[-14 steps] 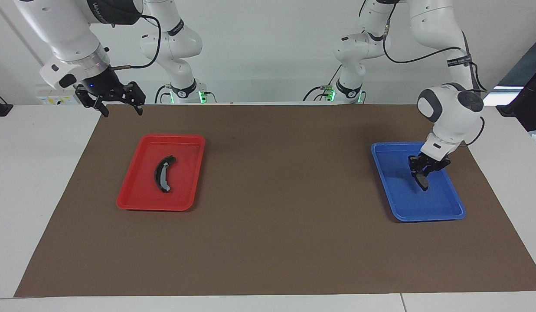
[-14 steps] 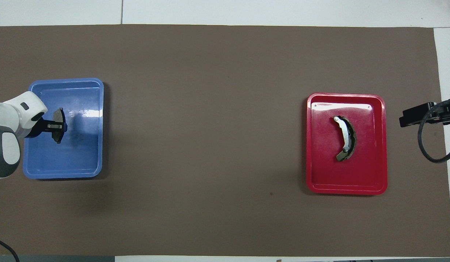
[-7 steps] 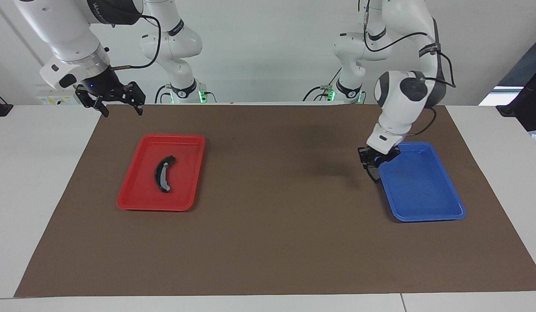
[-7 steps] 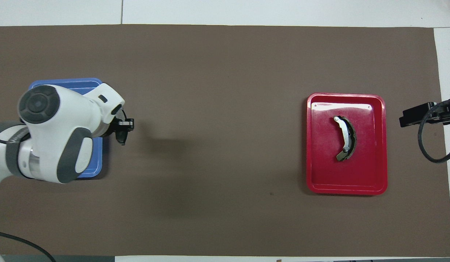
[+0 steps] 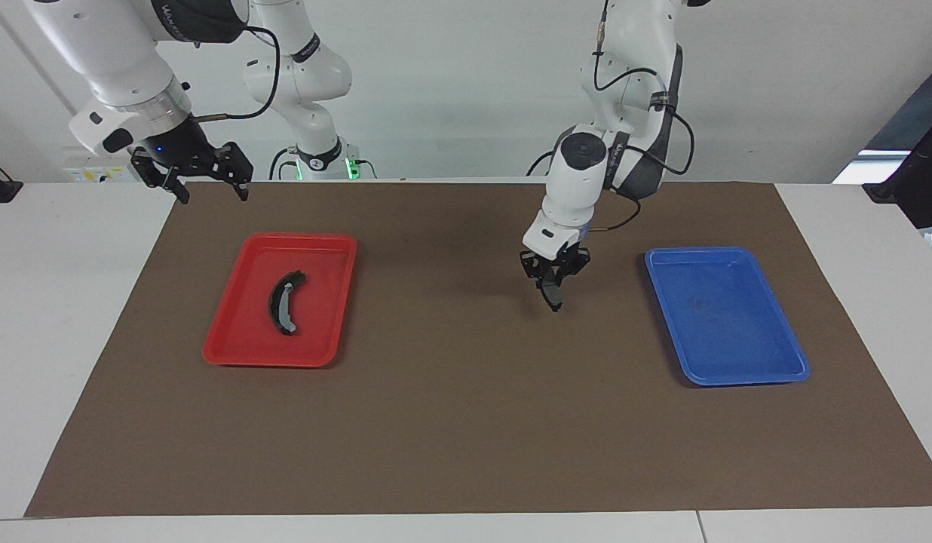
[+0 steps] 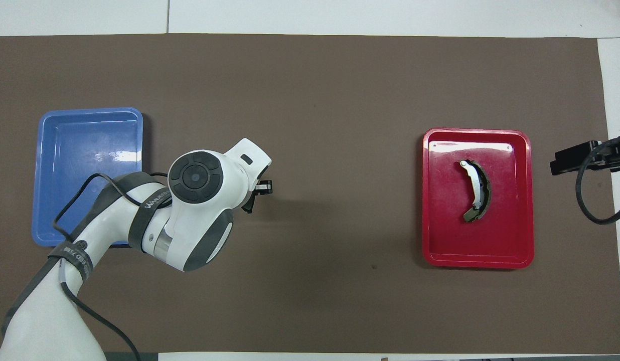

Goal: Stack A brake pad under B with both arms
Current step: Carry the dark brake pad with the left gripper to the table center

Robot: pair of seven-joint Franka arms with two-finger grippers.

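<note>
Facing view: left gripper clamps the short pad over the mat; right gripper waits, fingers spread.

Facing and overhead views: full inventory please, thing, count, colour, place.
A brake pad: 1, dark grey, held in the air by the left gripper over bare mat between the trays.
B: 1, black with light-grey strip, lying in the red tray.
Red tray: 1, red, toward the right arm's end of the table.
Blue tray: 1, blue, toward the left arm's end, nothing in it.
Mat: 1, brown, covering the table.
Table: 1, white.
Left gripper: 1, black, shut on the A brake pad, over the mat.
Right gripper: 1, black, open, waiting over the middle of the mat's right edge.
</note>
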